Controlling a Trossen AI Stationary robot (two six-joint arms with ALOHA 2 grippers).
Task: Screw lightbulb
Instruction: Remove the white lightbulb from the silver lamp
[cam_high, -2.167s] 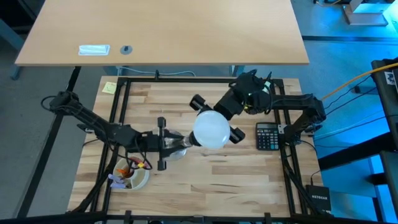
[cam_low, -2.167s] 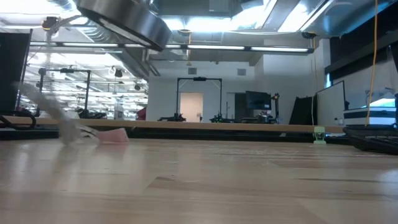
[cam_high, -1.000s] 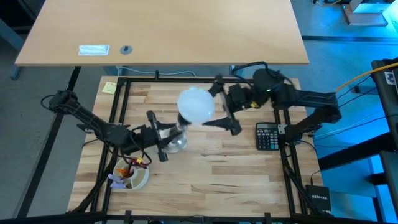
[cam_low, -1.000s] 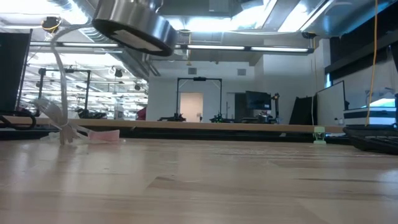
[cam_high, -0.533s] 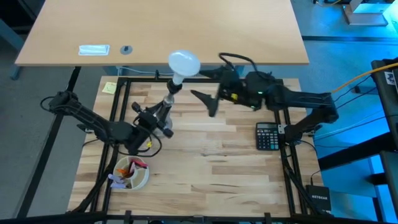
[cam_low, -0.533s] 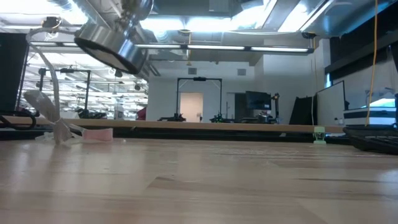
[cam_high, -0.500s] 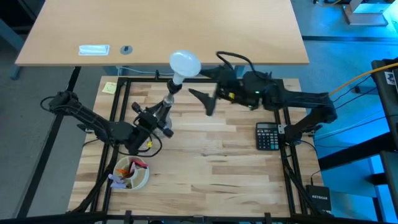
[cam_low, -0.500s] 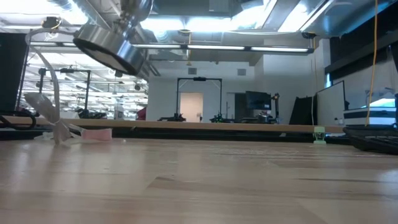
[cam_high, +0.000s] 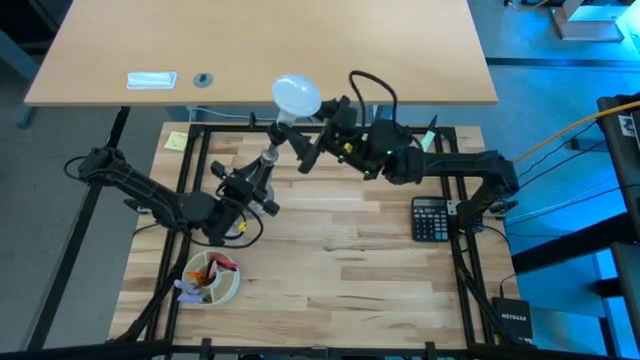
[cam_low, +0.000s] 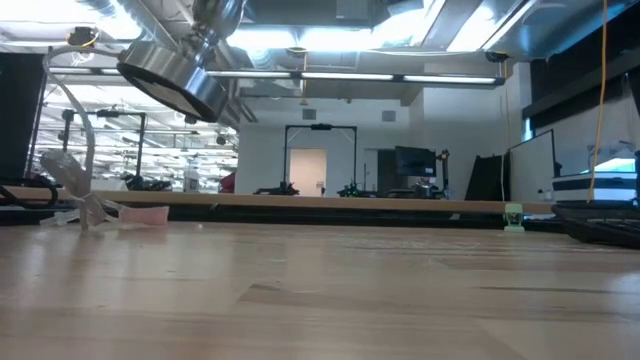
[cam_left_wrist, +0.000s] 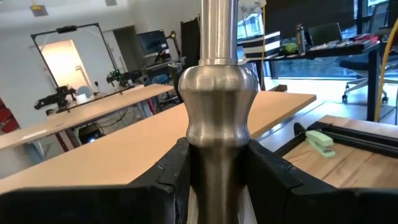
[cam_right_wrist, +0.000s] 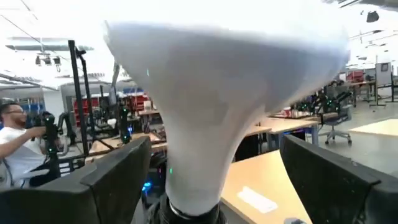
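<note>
The left gripper (cam_high: 252, 183) is clamped on the silver stand (cam_left_wrist: 217, 93), holding it tilted in the air above the wooden table (cam_high: 340, 270). The white lightbulb (cam_high: 296, 95) sits in the top of that stand, up near the table's far edge. The right gripper (cam_high: 318, 133) is right beside the bulb with its fingers (cam_right_wrist: 118, 177) spread wide on either side of the bulb's neck, not pressing on it. A calculator (cam_high: 431, 219) lies by the right arm, and a small bowl (cam_high: 208, 278) sits near the left arm.

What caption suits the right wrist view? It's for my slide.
Open right hand straddling the white lightbulb seated in its stand.
</note>
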